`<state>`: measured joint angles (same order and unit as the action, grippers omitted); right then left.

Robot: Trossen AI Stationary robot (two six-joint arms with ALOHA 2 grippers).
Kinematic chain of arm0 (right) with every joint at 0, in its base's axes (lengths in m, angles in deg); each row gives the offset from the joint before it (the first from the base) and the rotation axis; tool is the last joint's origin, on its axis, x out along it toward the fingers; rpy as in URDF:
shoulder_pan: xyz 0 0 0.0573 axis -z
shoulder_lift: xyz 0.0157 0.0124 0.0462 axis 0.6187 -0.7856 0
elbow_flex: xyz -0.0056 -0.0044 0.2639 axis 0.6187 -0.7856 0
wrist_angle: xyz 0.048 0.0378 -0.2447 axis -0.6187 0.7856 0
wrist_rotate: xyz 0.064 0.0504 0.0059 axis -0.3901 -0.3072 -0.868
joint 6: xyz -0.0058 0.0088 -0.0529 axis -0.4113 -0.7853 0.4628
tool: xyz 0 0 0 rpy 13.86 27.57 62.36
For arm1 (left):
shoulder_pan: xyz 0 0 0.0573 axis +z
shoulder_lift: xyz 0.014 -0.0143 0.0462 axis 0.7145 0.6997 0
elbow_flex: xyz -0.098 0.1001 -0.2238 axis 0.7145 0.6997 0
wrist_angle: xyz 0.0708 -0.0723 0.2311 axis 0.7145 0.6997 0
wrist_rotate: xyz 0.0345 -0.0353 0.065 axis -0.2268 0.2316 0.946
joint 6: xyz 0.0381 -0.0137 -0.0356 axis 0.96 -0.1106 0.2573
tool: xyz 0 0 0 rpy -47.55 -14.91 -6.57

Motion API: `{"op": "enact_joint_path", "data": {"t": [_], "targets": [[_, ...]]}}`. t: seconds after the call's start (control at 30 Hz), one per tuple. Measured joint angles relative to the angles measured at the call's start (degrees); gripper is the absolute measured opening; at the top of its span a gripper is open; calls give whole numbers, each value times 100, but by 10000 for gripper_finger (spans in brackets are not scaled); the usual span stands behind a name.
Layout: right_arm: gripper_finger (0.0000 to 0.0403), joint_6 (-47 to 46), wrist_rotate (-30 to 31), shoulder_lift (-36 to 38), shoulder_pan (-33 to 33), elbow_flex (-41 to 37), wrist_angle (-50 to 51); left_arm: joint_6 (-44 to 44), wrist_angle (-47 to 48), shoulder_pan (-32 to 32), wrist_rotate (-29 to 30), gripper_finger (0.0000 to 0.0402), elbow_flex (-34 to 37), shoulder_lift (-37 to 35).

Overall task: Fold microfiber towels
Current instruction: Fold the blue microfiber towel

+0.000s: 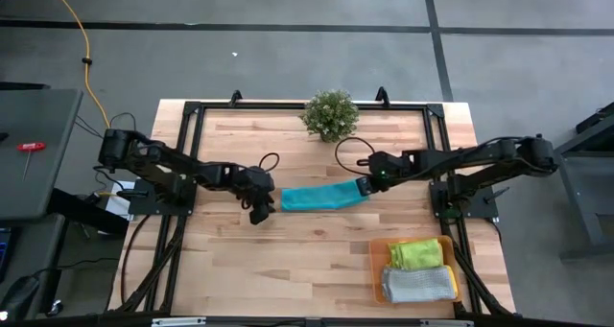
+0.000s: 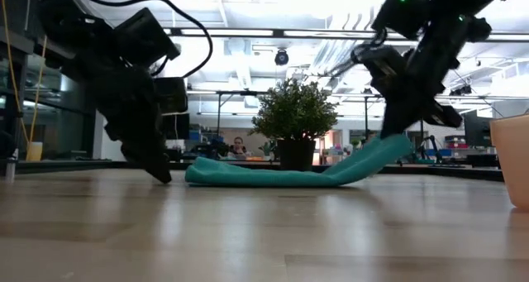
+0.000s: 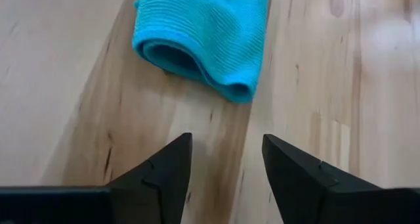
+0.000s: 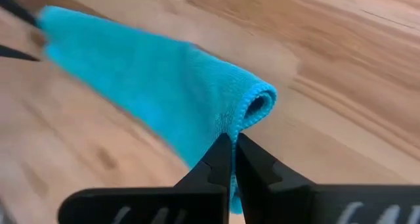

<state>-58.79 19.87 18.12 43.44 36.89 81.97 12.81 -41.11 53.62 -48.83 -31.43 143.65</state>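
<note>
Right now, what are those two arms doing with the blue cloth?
Left gripper open, just off the teal towel. Right gripper shut on its other end, lifting it. Folded towels in the orange tray. Nothing in the way.

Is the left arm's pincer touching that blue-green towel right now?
Apart. The left wrist view shows the open left pincer with bare wood between its fingertips and the teal towel.

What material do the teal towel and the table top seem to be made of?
Teal towel: soft knitted microfibre, probably, matte; fine ribbed loops show and it folds limply. Table top: wood, likely butcher-block planks with a smooth light finish; grain lines, knots and plank seams show.
</note>
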Motion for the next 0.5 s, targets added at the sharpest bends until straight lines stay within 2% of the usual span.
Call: {"op": "enact_joint_path", "data": {"t": [0.3, 0.5], "targets": [[0, 252, -182, -91, -88, 689, -180, 151, -4, -169, 683, 176, 15, -54], [0, 79, -237, -555, -184, 719, -1097, 265, -97, -266, 831, 164, 0, 84]]}}
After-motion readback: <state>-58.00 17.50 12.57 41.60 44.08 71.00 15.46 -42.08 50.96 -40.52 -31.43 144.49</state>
